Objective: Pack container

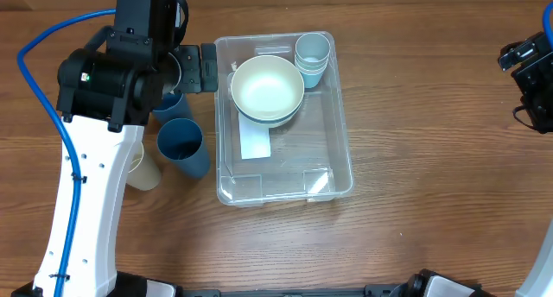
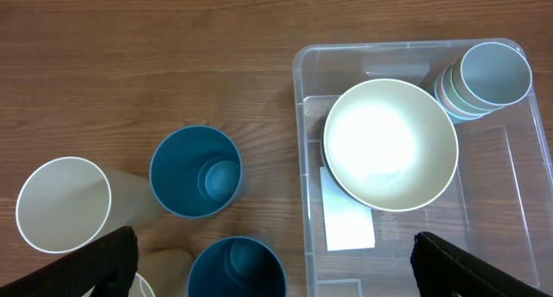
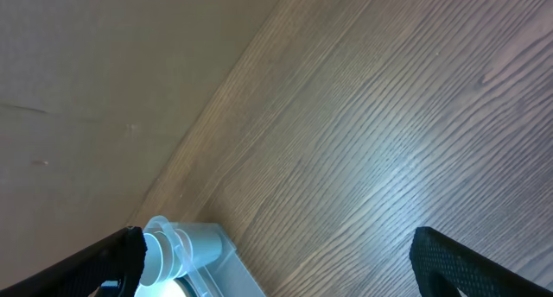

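The container [image 1: 285, 192] is sitting mid-table [image 1: 415, 202], long axis running near-far. It's a clear plastic rectangular bin w/ rounded corners, and a white label [image 1: 254, 143] is showing through its bottom.

Handling, as a guess: thin-walled and light, so the sides are prob. going to flex under a pinch, and the smooth plastic is likely slick. Best hold is looking like the rim lip on a long wall, one finger inside and one outside, away from the rounded corners. Weight is sitting toward the far end, so it may be tipping that way if lifted from the near side.

Inside, a cream bowl [image 1: 267, 88] is occupying the far-left part; it seems to be nesting in a darker bowl, though I can't tell how many. A stack of pale-blue cups [image 1: 312, 55] is filling the far-right corner. The near half is holding nothing.

The left end effector [image 2: 275, 267] is hanging wide open over the bin's left wall, gripping nothing. Blue tumblers [image 1: 183, 147] and two cream tumblers [image 1: 143, 169] are waiting just left of the bin. The right end effector [image 3: 276, 262] is also spread open, well apart at far right.
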Robot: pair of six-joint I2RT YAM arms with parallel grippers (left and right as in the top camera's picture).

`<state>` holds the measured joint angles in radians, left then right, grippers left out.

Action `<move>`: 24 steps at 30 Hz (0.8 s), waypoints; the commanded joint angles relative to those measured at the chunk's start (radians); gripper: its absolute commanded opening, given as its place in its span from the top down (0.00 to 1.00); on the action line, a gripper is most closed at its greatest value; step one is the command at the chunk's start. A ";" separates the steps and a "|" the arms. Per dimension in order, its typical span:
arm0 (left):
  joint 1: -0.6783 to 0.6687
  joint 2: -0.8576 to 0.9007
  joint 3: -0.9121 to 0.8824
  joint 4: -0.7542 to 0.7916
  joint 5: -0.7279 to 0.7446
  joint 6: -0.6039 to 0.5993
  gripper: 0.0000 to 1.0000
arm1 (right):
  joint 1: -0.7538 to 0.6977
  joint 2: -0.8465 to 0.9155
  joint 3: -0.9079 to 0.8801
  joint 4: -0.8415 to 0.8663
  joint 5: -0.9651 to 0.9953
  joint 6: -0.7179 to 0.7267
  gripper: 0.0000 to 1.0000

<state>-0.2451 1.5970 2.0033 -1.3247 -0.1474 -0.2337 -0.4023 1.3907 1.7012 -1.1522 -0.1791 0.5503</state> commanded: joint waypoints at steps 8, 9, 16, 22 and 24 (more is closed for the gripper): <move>0.003 -0.015 0.002 -0.007 -0.021 -0.009 0.00 | 0.002 -0.003 0.006 0.005 0.001 0.004 0.00; 0.004 -0.015 0.002 -0.007 -0.021 -0.006 0.00 | 0.002 -0.003 0.006 0.005 0.001 0.004 0.00; 0.003 -0.015 0.002 -0.005 -0.021 -0.006 0.00 | 0.002 -0.003 0.006 0.005 0.001 0.004 0.00; 0.003 -0.015 0.002 -0.024 -0.017 -0.006 0.00 | 0.002 -0.003 0.006 0.005 0.001 0.004 0.00; 0.003 -0.015 0.002 -0.037 -0.017 -0.006 0.00 | 0.002 -0.003 0.006 0.005 0.001 0.004 0.00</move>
<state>-0.2451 1.5970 2.0033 -1.3479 -0.1547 -0.2337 -0.4023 1.3907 1.7012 -1.1522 -0.1791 0.5507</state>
